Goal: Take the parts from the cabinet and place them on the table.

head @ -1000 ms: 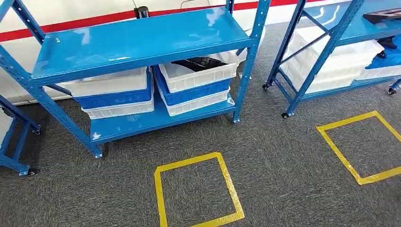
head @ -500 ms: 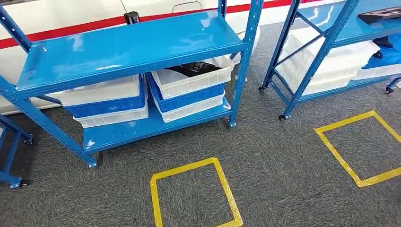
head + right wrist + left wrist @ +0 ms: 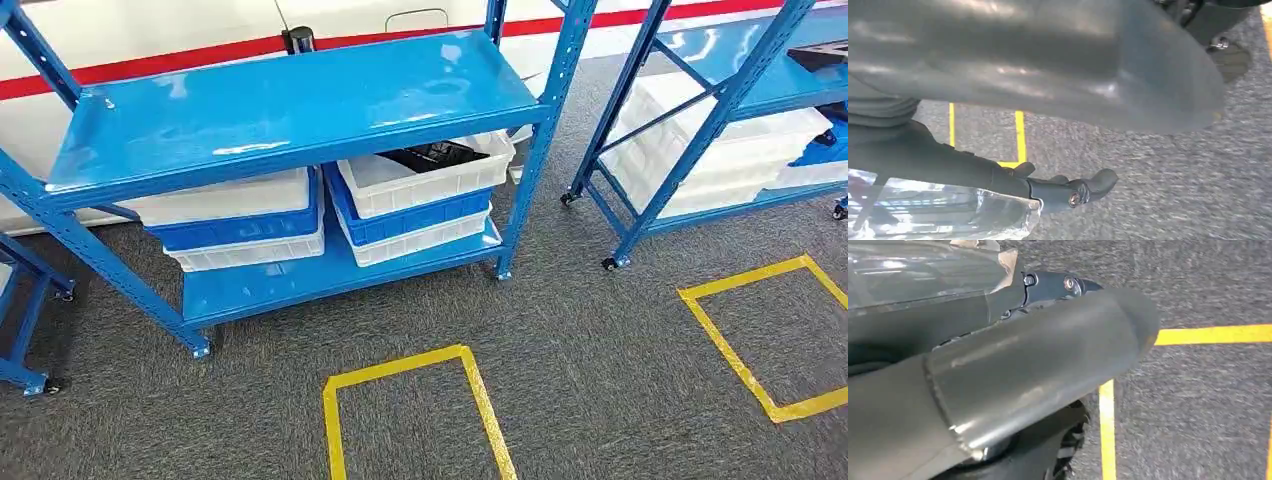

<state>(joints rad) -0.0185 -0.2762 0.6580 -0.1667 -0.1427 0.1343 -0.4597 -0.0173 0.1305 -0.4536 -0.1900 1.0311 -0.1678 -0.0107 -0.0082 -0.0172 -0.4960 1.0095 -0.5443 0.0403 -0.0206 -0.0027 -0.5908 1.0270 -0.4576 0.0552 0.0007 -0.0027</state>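
We count one blue shelving rack point(image 3: 290, 100) point(image 3: 720, 60) in the middle, plus parts of two more point(image 3: 25, 300) at the left and right edges. The near rack holds two crate stacks point(image 3: 235, 215) point(image 3: 420, 195). Two yellow tape squares point(image 3: 410, 400) point(image 3: 770, 330) mark the carpet.

Storeroom; blue racks point(image 3: 290, 105), stacked bins point(image 3: 415, 195)

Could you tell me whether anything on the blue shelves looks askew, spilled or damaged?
Nothing stands out. The bins sit in tidy stacks on the lower shelf of the blue rack, and the dark parts lie inside the top white bin.
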